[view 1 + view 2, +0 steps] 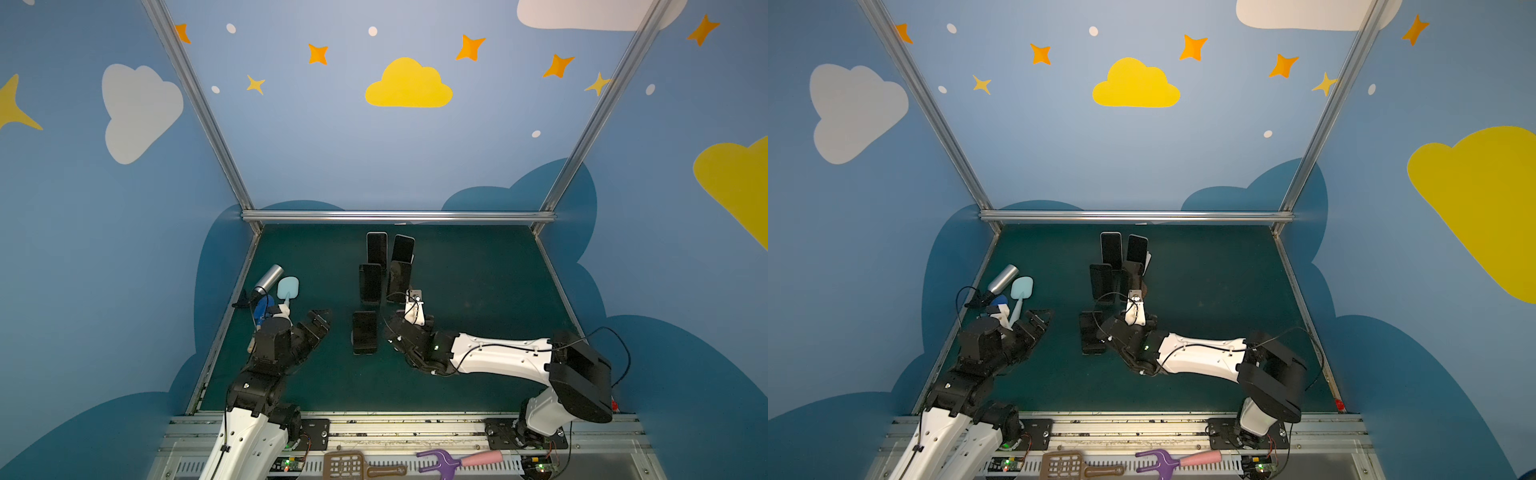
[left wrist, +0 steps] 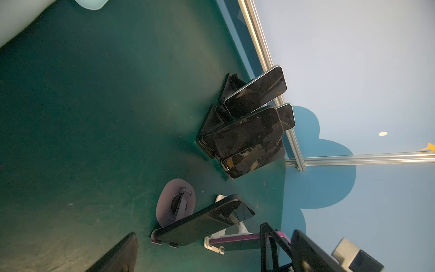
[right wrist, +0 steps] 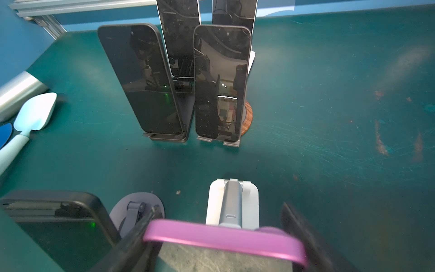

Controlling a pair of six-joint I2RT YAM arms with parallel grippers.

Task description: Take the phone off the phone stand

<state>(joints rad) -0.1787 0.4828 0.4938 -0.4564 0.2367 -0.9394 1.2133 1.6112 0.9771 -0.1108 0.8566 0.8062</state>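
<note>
A pink-edged phone (image 3: 223, 237) leans on a white phone stand (image 3: 231, 205) with a grey arm. My right gripper (image 3: 221, 209) straddles its top edge, one finger on each side. The nearer finger (image 3: 138, 230) touches the phone's corner. The other finger (image 3: 303, 233) is blurred against the opposite end, so I cannot tell if the grip is firm. In both top views the right gripper (image 1: 409, 332) (image 1: 1125, 332) hides this phone. My left gripper (image 1: 320, 320) (image 1: 1040, 318) rests open and empty to the left, its fingers (image 2: 117, 254) spread wide.
A black phone (image 1: 364, 332) (image 3: 54, 223) on a round grey stand (image 2: 167, 202) sits just left of the pink one. Several more phones on stands (image 1: 380, 266) (image 3: 221, 82) stand behind. A silver bottle (image 1: 270, 278) and a pale blue spatula (image 1: 287, 289) lie at the left.
</note>
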